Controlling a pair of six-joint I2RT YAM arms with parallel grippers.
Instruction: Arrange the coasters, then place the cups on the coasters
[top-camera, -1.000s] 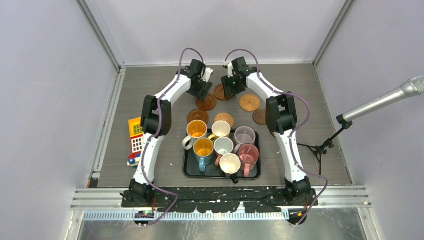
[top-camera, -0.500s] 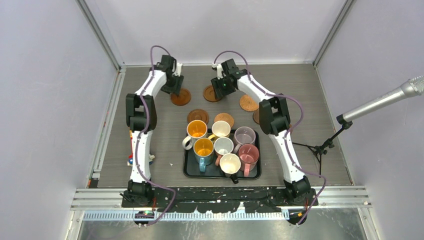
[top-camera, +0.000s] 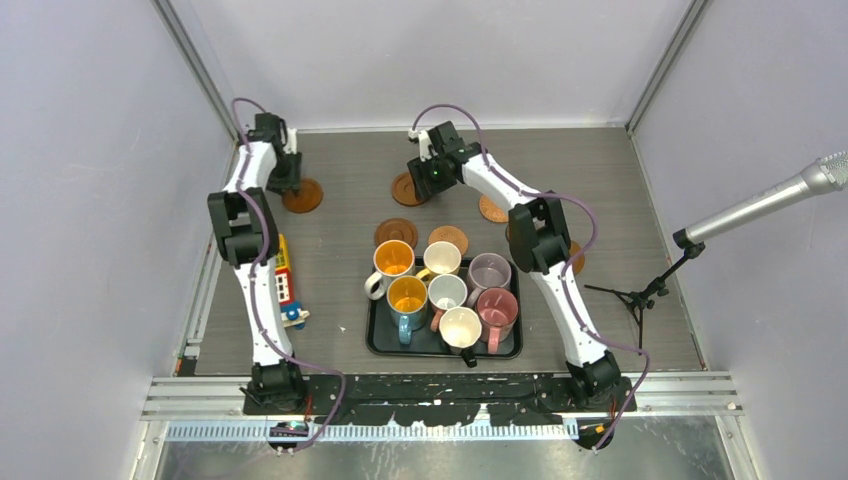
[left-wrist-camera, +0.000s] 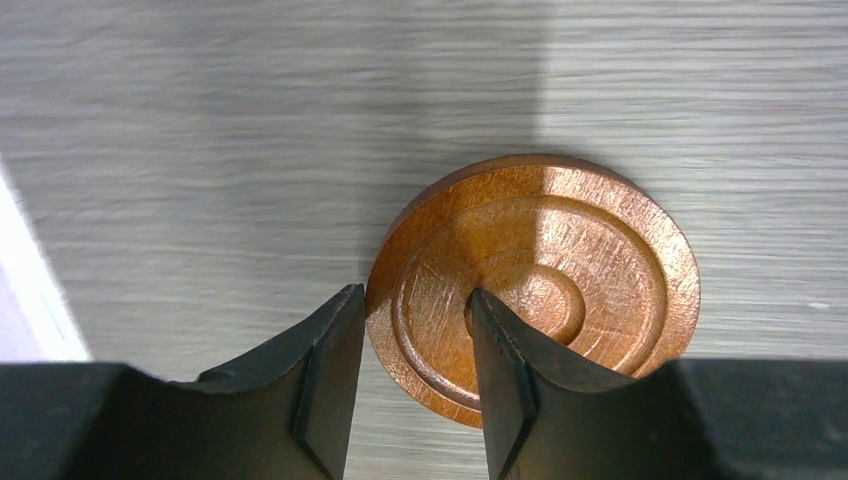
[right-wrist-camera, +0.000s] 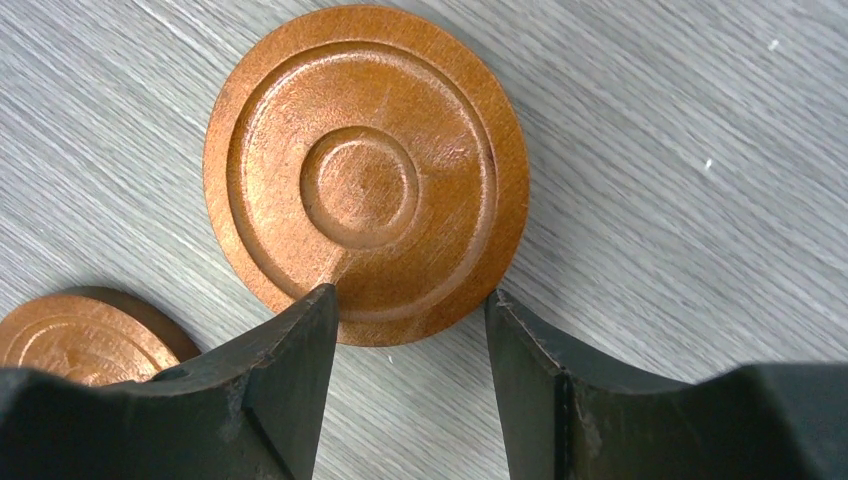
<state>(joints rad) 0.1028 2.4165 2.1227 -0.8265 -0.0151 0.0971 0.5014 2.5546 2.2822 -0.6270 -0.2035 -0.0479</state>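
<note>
Two coasters are lying near the worktop's (top-camera: 600, 170) far edge, so arranging is the step in hand. Left gripper (left-wrist-camera: 415, 300) is straddling the left coaster's (left-wrist-camera: 560, 290) rim at the far-left corner, jaws narrow; whether they are clamping it I cannot tell. Right gripper (right-wrist-camera: 410, 295) is part shut on the near rim of the middle coaster (right-wrist-camera: 365, 170), which is sliding left, flat on the worktop. Cups (top-camera: 447, 292) are sitting in the tray (top-camera: 375, 345). Next, I judge, both grippers need lifting clear, then fetching the spare coasters (top-camera: 397, 232) beside the tray.
</note>
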